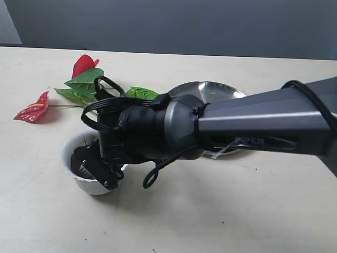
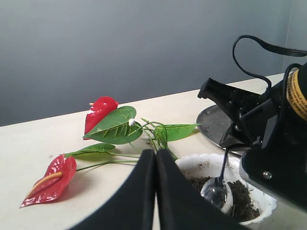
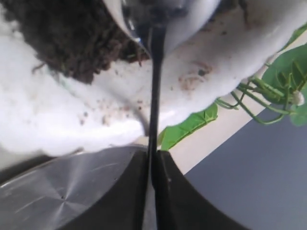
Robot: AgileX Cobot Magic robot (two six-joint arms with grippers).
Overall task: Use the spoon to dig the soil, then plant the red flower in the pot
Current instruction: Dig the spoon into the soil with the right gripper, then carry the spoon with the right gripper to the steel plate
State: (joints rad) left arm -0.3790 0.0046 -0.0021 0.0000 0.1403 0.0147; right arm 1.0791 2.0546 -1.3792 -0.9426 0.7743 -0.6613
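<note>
The white pot (image 1: 67,158) stands at the table's left with dark soil (image 1: 82,156) inside. My right gripper (image 1: 103,175) reaches across over it, shut on the spoon's thin handle (image 3: 156,86). The spoon bowl (image 2: 214,191) is down in the soil (image 2: 242,196) inside the pot (image 2: 201,165). Up close, the bowl (image 3: 163,19) lies against the crumbly soil (image 3: 72,33). The red flower (image 1: 84,79) lies flat on the table behind the pot. My left gripper (image 2: 156,153) is shut and empty, raised well above the table, and is out of the exterior view.
A large round steel plate (image 1: 216,92) sits behind the right arm, right of the flower. The flower's leaves and stems (image 2: 115,127) spread between the pot and the back of the table. The right arm's cables (image 2: 254,48) loop above the pot.
</note>
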